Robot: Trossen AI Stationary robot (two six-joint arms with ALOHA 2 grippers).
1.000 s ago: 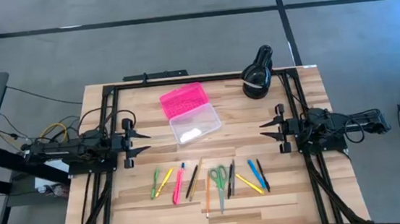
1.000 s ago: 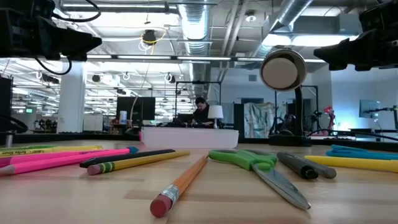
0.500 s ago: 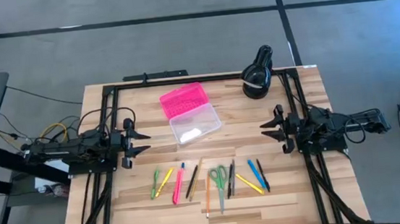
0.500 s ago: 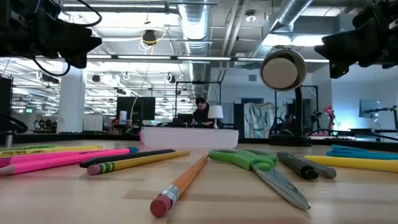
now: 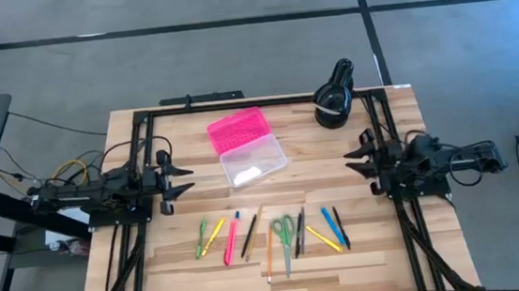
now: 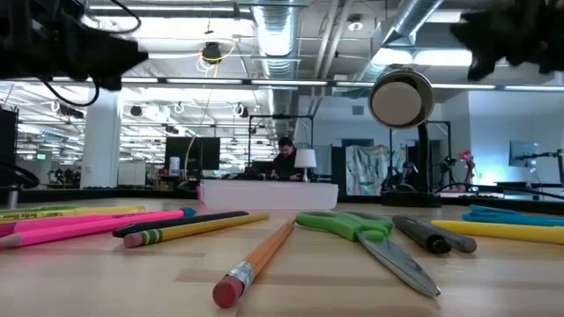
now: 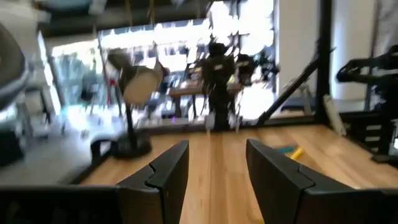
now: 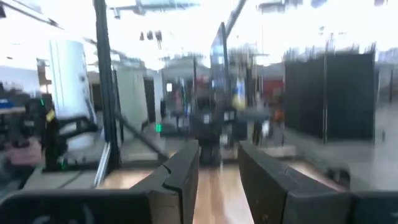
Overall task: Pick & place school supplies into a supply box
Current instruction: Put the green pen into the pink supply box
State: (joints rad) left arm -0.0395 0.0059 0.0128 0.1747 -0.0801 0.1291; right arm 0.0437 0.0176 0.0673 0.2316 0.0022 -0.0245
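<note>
Pale wooden planks make up the table (image 5: 270, 154), framed by black rails, with grey floor around it and an open workshop beyond its far edge, where a person sits at a desk in the low view.

No brand or label can be read; some small print runs along a yellow pencil at the left edge of the low view, too small to make out.

One supply box (image 5: 245, 147) lies open at the far middle of the table, its hot pink lid (image 5: 236, 129) on the far side and its clear base (image 5: 253, 160) on the near side. One black rounded object with a white band (image 5: 333, 95) stands at the far right.

Along the near edge the school supplies (image 5: 269, 235) lie in a loose row: ten or so thin pens, pencils and markers in green, yellow, pink, black, orange and blue, and one pair of green-handled scissors (image 5: 284, 234) near the middle. In the low view an orange pencil (image 6: 258, 260) with a pink eraser points at the camera.

Two grippers face each other across the table. Left gripper (image 5: 180, 183) hovers at the left, fingers apart and holding nothing; the box lies to its right and farther off, the supplies nearer and to its right. Right gripper (image 5: 354, 164) hovers at the right, fingers likewise apart and empty, well apart from both box and supplies.
</note>
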